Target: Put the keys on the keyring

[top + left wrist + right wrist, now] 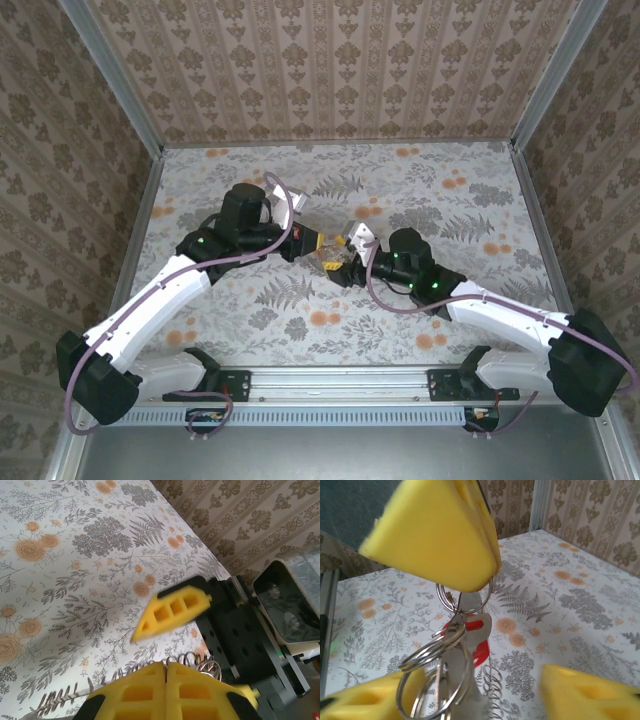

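Left fingers (435, 530) clench the top of the keyring (449, 599), hiding that part; right fingers (590, 692) stand parted either side of the dangling keys (472, 630), blurred and cut off below

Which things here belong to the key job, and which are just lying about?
Job: bunch of silver metal rings and keys with a red tag; left gripper, jaws shut on it; right gripper, jaws open around it.
Backdrop only: floral-print table cover; patterned wallpaper walls.
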Tool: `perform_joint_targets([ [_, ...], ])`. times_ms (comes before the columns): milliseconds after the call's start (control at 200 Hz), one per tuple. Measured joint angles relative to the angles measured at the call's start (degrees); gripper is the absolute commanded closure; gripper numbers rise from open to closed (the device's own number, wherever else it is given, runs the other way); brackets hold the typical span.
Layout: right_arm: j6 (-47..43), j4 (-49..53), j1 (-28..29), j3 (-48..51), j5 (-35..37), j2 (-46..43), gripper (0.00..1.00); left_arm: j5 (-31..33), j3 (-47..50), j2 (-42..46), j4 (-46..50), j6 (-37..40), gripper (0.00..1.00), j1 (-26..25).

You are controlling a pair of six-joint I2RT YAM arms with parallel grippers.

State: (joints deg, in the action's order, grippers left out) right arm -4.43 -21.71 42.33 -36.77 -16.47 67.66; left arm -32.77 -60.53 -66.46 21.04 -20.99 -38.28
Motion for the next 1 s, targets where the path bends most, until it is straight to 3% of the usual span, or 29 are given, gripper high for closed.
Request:
perform_joint_targets([
  [60, -0.15, -0.13, 0.00, 0.00, -0.35, -0.04, 0.77, -0.02, 0.00, 0.00, 0.00, 0.00, 1.00, 0.00],
  [185, -0.44, -0.42, 0.11, 0.00, -0.83, -0.20, 0.91, 0.24, 0.00, 0.00, -0.02, 0.00, 1.00, 0.02],
  [350, -0.57, 0.24, 0.09, 0.02, -0.68, -1.38, 0.97, 0.17, -0.13, 0.02, -0.46, 0.20, 1.00, 0.07],
  [515, -0.09, 1.40, 0.09, -0.20, -0.74, -1.95, 1.00, 2.36, -0.90, 0.26, 0.46, 2.60, 0.38, 0.02],
  [600, 1.03, 3.02, 0.07, -0.68, -0.81, -1.95, 1.00, 5.62, -1.07, 1.01, 2.14, 4.74, 0.27, 0.00],
  [700, 3.04, 4.22, -0.04, -1.49, -0.92, -1.95, 1.00, 11.91, -1.07, 2.84, 4.66, 8.57, 0.28, -1.20],
  [770, 4.94, 4.57, -0.31, -2.03, -0.94, -1.95, 1.00, 17.90, -0.37, 5.25, 5.16, 12.26, 0.39, -4.26],
  [1000, 11.30, 4.85, -1.86, -2.49, -1.38, -1.95, 1.00, 33.46, 5.60, 14.03, 2.10, 26.08, 0.70, -22.73],
])
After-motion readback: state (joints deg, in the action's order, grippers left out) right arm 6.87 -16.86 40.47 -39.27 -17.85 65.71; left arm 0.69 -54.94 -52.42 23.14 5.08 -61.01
